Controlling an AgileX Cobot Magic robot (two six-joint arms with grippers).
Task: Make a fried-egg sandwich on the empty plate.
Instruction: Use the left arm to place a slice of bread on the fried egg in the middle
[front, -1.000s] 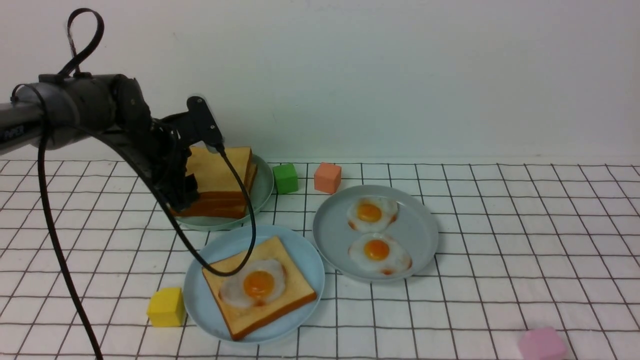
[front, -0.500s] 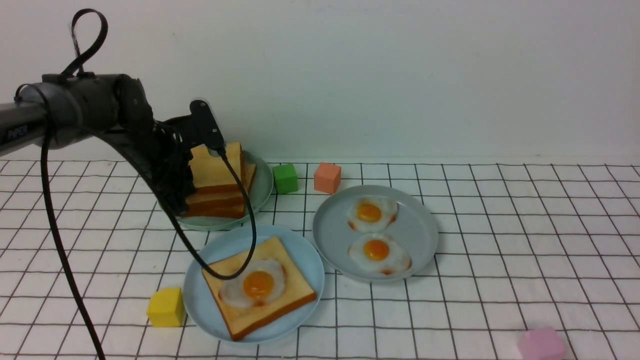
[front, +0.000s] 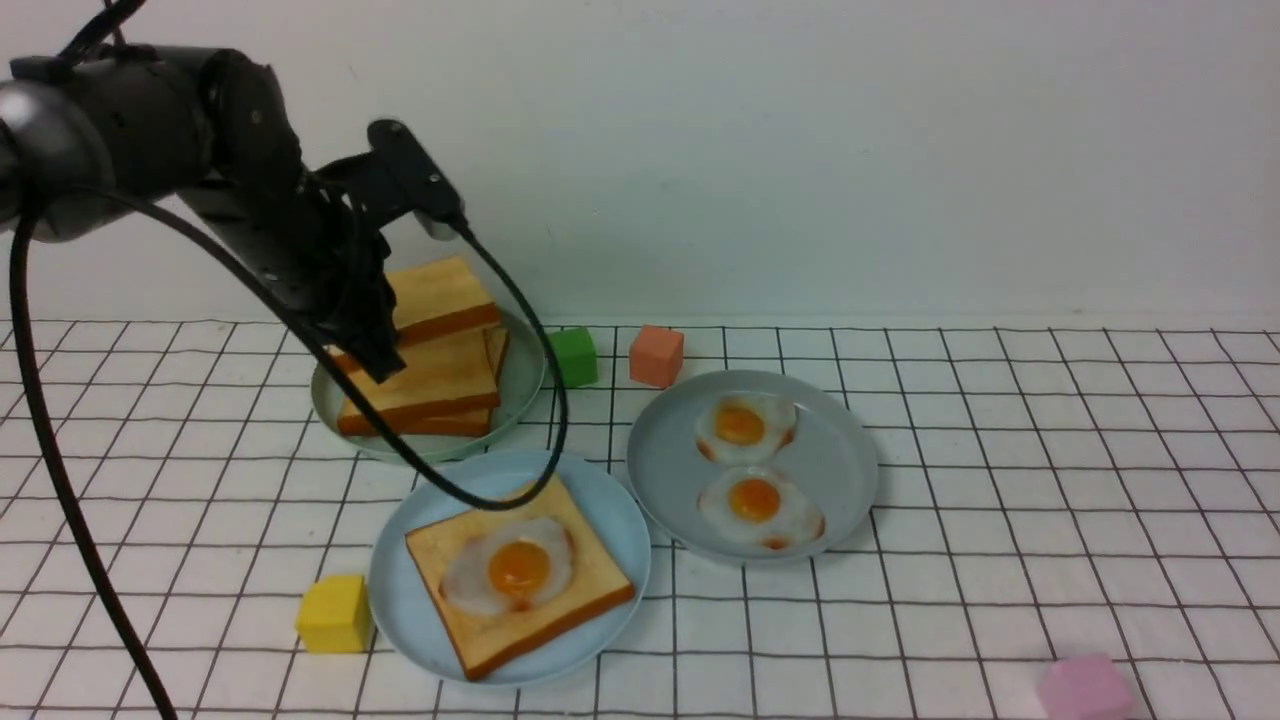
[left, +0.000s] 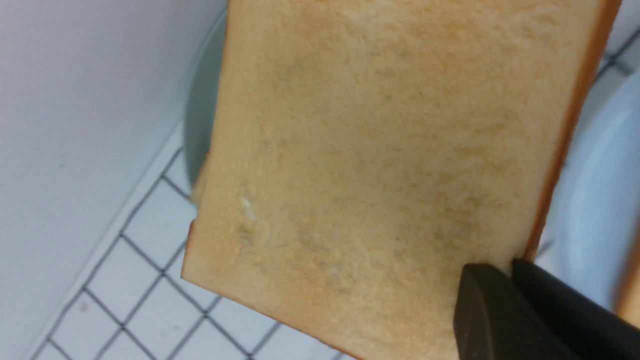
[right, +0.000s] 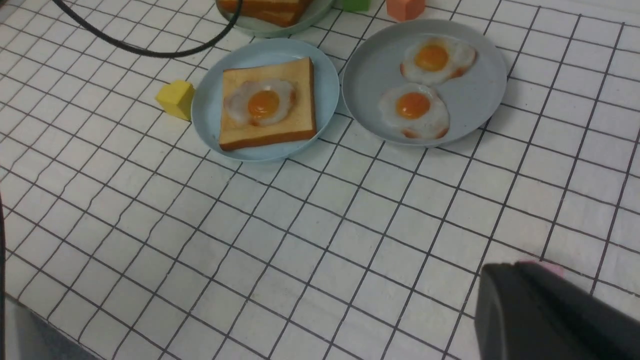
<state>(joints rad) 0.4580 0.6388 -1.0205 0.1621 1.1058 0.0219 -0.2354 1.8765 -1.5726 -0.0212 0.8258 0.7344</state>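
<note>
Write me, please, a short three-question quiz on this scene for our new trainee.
1. True or false: the left gripper is shut on a square golden-brown toast slice.
2. How many white fried eggs lie on the round grey-blue plastic plate?
3. Which colour is the small cube nearest the round pale sky-blue plastic plate? A yellow, B green, C pink.
Key: 1 true; 2 two; 3 A.
</note>
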